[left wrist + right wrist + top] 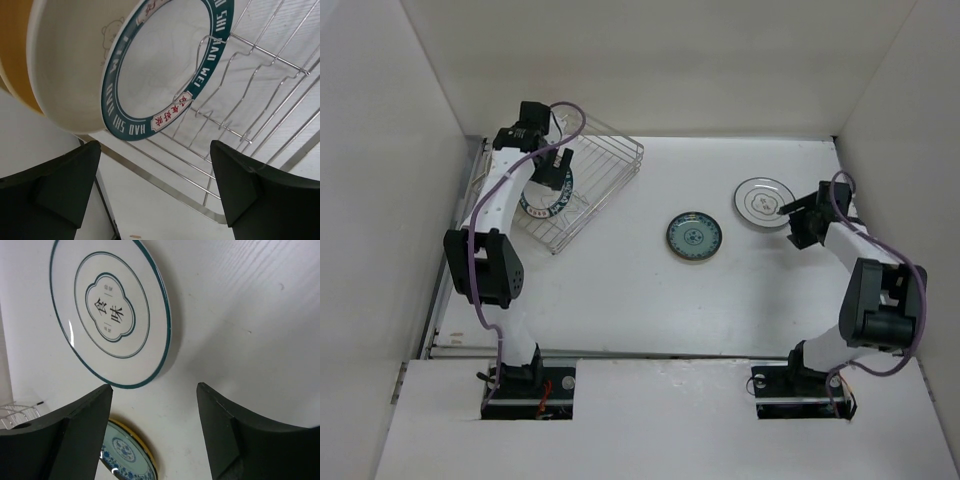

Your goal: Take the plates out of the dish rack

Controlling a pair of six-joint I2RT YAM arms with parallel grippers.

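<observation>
Black against the steel wire, holding the left gripper (155, 150) spread wide, gripping and touching nothing. Facing, just beyond the fingertips, the teal-rimmed plate (165, 65) standing on edge among the zigzag wires of the dish rack (250, 105), lower rim nearest the jaws; crowding close behind it, the cream plate (65, 75), then the mustard plate (12, 50). Judging the left arm much the nearer to the dish rack, needing only to reach down for that rim. Farther off, hanging the right gripper (153, 387) open and empty above the white plate (110, 315) lying flat on the table (240, 315), near the small teal plate (125, 455).
</observation>
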